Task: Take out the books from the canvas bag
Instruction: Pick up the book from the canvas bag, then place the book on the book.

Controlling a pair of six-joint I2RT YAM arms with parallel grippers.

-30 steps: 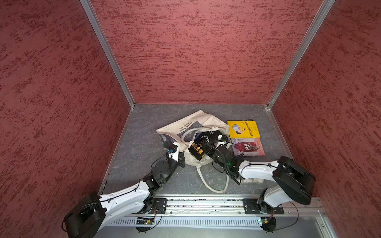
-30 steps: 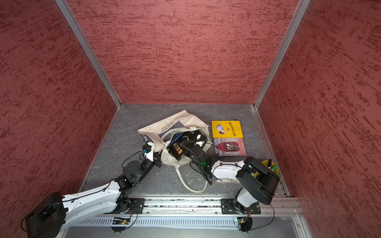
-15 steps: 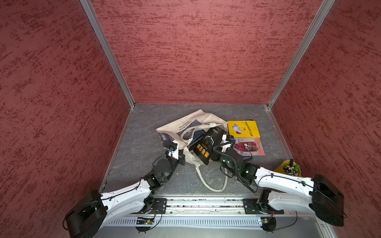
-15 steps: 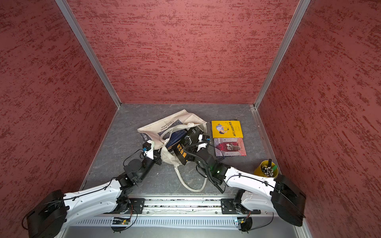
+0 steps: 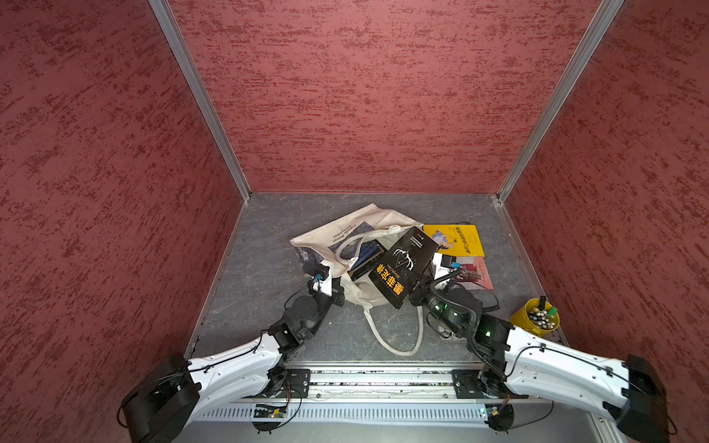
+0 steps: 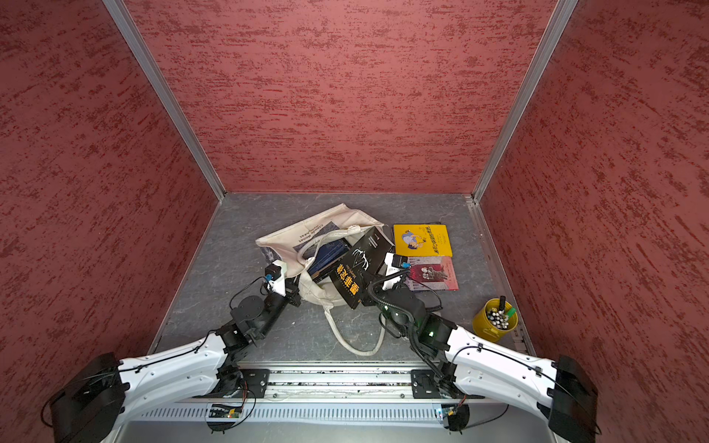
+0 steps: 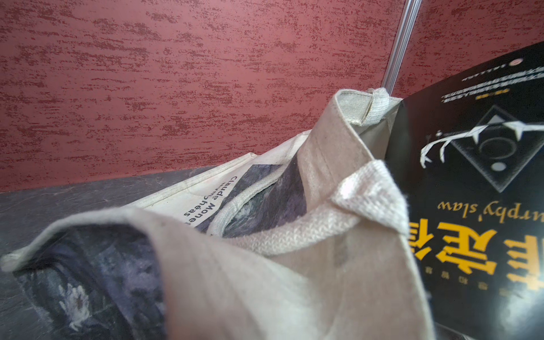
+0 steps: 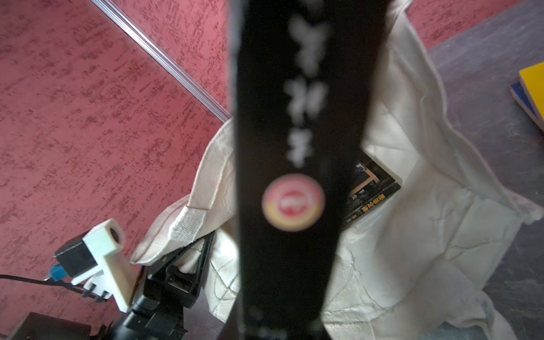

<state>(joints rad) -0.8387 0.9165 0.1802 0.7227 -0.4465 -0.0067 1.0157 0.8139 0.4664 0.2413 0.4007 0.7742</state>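
Table [image 5: 268, 276]: grey stone-look surface, walled in by red panels.
Canvas bag [image 5: 333, 234] [image 6: 291, 237]: lies crumpled near the table's middle, printed side up, mouth toward the arms; one loop handle trails across the table toward the robot's rail.
Black book [image 5: 403, 264] [image 6: 355, 268]: orange lettering; raised and tilted over the right side of the bag's mouth, clear of the fabric.
Yellow book [image 5: 456, 239] [image 6: 422, 239]: flat on another blue book, just right of the bag.
Pink-red book [image 5: 475, 272] [image 6: 437, 274]: flat on the table, on the near side of the yellow book.
Dark blue book [image 5: 364, 255] [image 6: 328, 255]: inside the bag's mouth, partly under a handle.
Yellow pen cup [image 5: 533, 318] [image 6: 495, 320]: upright at the right edge, well apart from the bag.
Right pincer [image 5: 412, 291] [image 6: 366, 299]: clamped on the black book's near edge.
Left pincer [image 5: 339, 293] [image 8: 203, 238]: pinched together on the bag's rim, by a handle seam.
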